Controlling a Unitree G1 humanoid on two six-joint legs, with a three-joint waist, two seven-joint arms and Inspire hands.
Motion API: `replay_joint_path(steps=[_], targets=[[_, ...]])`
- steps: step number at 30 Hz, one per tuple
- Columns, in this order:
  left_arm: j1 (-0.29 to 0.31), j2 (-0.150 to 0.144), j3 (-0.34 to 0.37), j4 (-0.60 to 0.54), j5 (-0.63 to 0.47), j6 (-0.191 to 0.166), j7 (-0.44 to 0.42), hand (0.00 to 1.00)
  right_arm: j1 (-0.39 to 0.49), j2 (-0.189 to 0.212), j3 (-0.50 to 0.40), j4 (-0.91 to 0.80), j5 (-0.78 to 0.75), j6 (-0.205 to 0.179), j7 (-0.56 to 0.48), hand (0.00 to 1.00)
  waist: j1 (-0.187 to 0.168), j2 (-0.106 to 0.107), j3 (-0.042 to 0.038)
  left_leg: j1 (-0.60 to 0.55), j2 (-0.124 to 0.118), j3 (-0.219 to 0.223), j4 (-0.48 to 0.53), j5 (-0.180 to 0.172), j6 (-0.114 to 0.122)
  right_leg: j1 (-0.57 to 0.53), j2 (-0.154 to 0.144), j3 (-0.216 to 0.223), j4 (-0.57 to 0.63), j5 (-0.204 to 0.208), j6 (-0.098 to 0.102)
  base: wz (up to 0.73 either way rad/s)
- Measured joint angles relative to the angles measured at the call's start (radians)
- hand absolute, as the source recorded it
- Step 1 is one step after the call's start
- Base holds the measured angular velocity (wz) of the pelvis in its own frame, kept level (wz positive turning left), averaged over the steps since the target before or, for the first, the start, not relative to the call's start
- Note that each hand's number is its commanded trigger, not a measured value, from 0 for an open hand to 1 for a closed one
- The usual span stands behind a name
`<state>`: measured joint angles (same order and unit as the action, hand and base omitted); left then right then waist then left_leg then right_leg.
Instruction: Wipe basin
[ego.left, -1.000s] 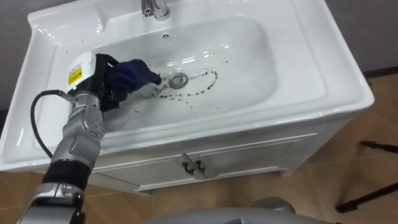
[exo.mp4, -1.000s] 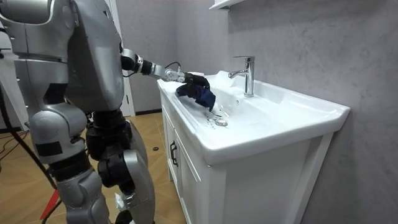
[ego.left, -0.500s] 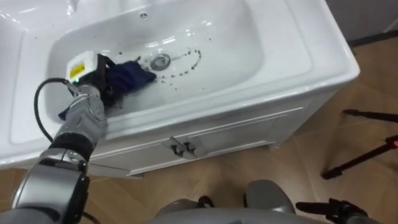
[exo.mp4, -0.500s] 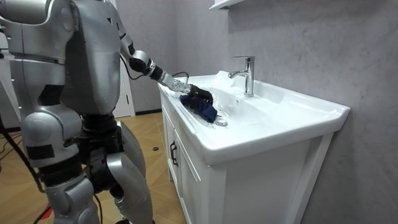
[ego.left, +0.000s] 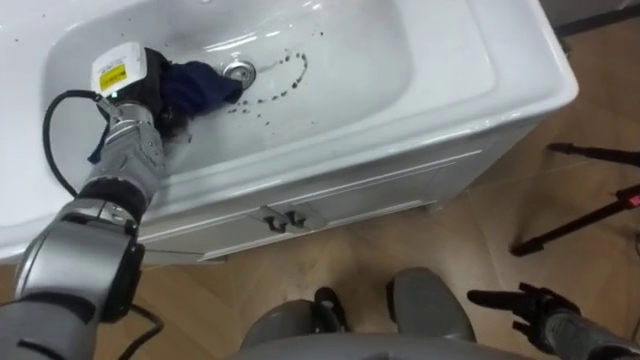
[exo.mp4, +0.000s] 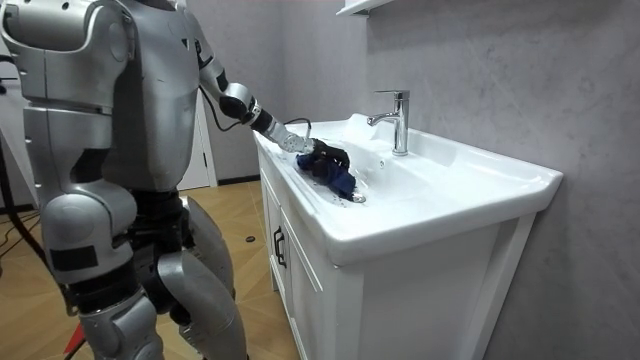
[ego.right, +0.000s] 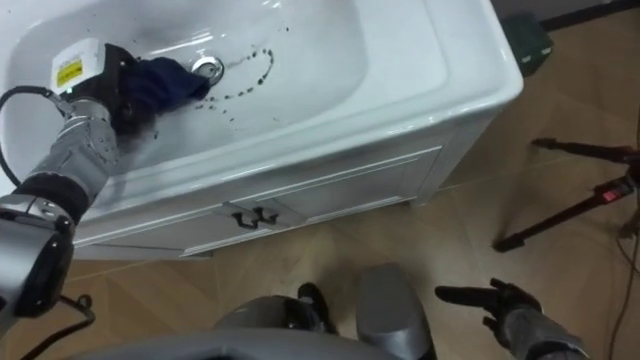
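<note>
The robot stands at the front of a white cabinet (ego.left: 360, 205), its left arm reaching over the rim into the white basin (ego.left: 380, 50), and the round metal drain (ego.left: 237, 70) in the basin floor serves as the mark for everything else. The dark blue cloth (ego.left: 200, 85) lies bunched in the bowl just to the left of the drain, its edge touching or all but touching the drain's rim. The left robot hand (ego.left: 150, 85) sits at the far side of the cloth from the drain, its dark fingers curled into the bunched fabric and clamped on it, pressing it against the basin floor. To the right of the drain a curved trail of small dark specks (ego.left: 296, 78) runs over the white surface, starting close to the drain and arcing away from it. In the room view the tap (exo.mp4: 398, 120) stands upright behind the drain on the back ledge, with the cloth and hand in front of it. Below the drain, on the cabinet front, two small dark door handles (ego.left: 283, 218) sit side by side. Well apart from the drain, low and to the right over the wooden floor (ego.left: 450, 260), the right robot hand (ego.right: 495, 298) hangs with its fingers spread and straight, holding nothing. Dark tripod legs (ego.left: 575, 220) rest on the floor farther right of the drain.
</note>
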<state>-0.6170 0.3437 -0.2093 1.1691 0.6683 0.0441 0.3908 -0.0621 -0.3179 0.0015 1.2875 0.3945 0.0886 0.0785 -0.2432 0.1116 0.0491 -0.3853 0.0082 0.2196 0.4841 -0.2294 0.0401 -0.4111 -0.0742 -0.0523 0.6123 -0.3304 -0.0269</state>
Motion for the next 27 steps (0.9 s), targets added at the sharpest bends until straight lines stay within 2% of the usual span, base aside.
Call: replay_joint_path(steps=[3, 6, 9, 12, 14, 18, 19, 22, 27], targets=[[-0.005, 0.010, 0.000, 0.000, 0.000, 0.000, 0.003, 1.00, 0.000, -0.001, 0.018, 0.001, 0.000, 0.002, -0.006, 0.00, -0.004, -0.009, 0.0012, -0.012, -0.002, 0.001, 0.002, 0.006, -0.002, -0.022, -0.009, -0.002, 0.016, -0.005, -0.004, 0.01], [-0.010, 0.017, 0.000, -0.001, 0.000, 0.001, 0.019, 1.00, 0.002, 0.001, 0.038, 0.002, -0.001, 0.020, -0.018, 0.00, -0.005, -0.023, 0.0009, -0.031, 0.002, 0.005, 0.021, 0.007, -0.003, -0.043, -0.011, -0.004, 0.037, -0.013, -0.008, 0.04], [-0.018, 0.020, -0.009, -0.002, 0.002, 0.007, 0.034, 1.00, -0.001, 0.001, 0.055, 0.008, -0.010, 0.026, -0.025, 0.00, -0.006, -0.035, 0.0010, -0.054, 0.014, 0.029, 0.044, 0.007, -0.003, -0.066, -0.010, -0.005, 0.058, -0.016, -0.013, 0.05], [-0.032, 0.022, -0.030, -0.001, 0.039, 0.045, 0.043, 1.00, 0.001, 0.005, 0.059, -0.003, -0.017, 0.036, -0.036, 0.00, -0.017, -0.049, 0.0016, -0.065, 0.021, 0.046, 0.054, 0.007, -0.003, -0.081, -0.012, -0.003, 0.076, -0.019, -0.018, 0.04], [-0.030, 0.021, -0.040, 0.005, 0.048, 0.074, 0.044, 1.00, 0.000, 0.006, 0.059, -0.004, -0.011, 0.043, -0.036, 0.00, -0.029, -0.056, 0.0049, -0.064, 0.022, 0.051, 0.056, 0.007, -0.003, -0.084, -0.013, -0.003, 0.084, -0.021, -0.020, 0.00], [-0.038, 0.020, -0.086, 0.003, 0.038, 0.114, 0.061, 1.00, 0.004, 0.007, 0.087, -0.005, -0.004, 0.057, -0.039, 0.00, -0.043, -0.056, 0.0049, -0.081, 0.026, 0.051, 0.062, 0.007, -0.003, -0.101, -0.012, -0.002, 0.091, -0.019, -0.018, -0.01], [-0.037, 0.016, -0.091, 0.002, 0.037, 0.127, 0.067, 1.00, 0.003, 0.008, 0.095, -0.007, -0.008, 0.065, -0.044, 0.00, -0.048, -0.057, 0.0044, -0.083, 0.029, 0.051, 0.057, 0.005, -0.002, -0.106, -0.014, -0.003, 0.096, -0.019, -0.018, 0.00], [-0.044, -0.004, -0.091, -0.003, 0.030, 0.160, 0.086, 1.00, 0.005, 0.015, 0.096, -0.008, -0.009, 0.068, -0.055, 0.00, -0.063, -0.057, 0.0042, -0.090, 0.018, 0.050, 0.050, 0.005, -0.002, -0.117, -0.021, -0.005, 0.103, -0.019, -0.017, 0.03], [-0.060, -0.047, -0.109, -0.009, -0.051, 0.162, 0.105, 1.00, 0.005, 0.020, 0.135, -0.019, -0.018, 0.080, -0.082, 0.00, -0.083, -0.062, 0.0027, -0.081, 0.013, 0.053, 0.035, 0.011, 0.004, -0.117, -0.025, 0.001, 0.105, -0.018, -0.014, 0.01]])
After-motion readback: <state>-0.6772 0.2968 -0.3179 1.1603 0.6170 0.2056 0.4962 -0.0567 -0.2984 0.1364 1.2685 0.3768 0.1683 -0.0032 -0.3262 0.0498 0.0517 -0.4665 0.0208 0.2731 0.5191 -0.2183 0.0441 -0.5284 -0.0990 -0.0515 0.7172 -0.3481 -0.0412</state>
